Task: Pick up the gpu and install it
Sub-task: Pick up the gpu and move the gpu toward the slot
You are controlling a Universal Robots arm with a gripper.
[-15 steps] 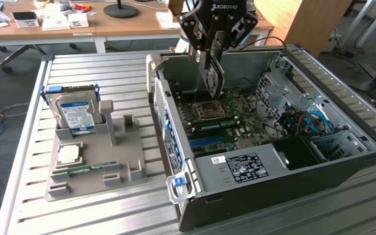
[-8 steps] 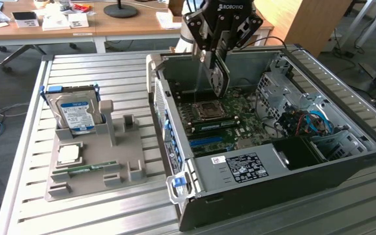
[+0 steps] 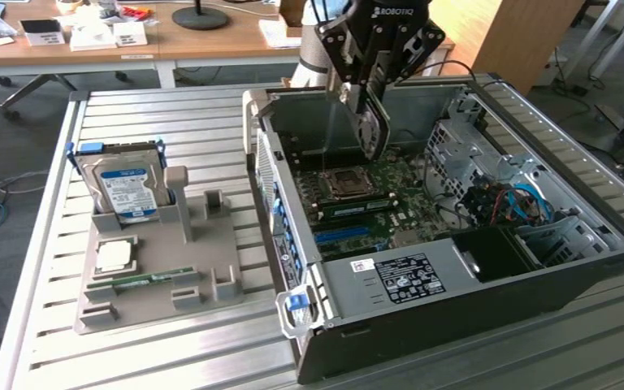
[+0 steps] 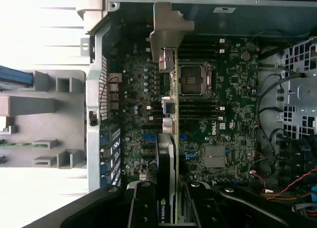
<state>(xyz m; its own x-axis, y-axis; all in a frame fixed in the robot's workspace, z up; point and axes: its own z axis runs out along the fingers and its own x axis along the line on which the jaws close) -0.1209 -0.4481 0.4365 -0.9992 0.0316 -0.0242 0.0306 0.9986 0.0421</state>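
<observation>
Gripper closed narrow on gpu, pinching its flat faces.
Card hangs edge-on inside open computer case, above motherboard, not seated.
Wrist view: gpu thin as a blade, silvery bracket at the end away from gripper.
Likely light and stiff but fragile, with tiny parts on the faces.
Best hold looks like the plain board area, clear of connector edge.
Hard drive sits in holder on bench, exterior view's left, well apart.
</observation>
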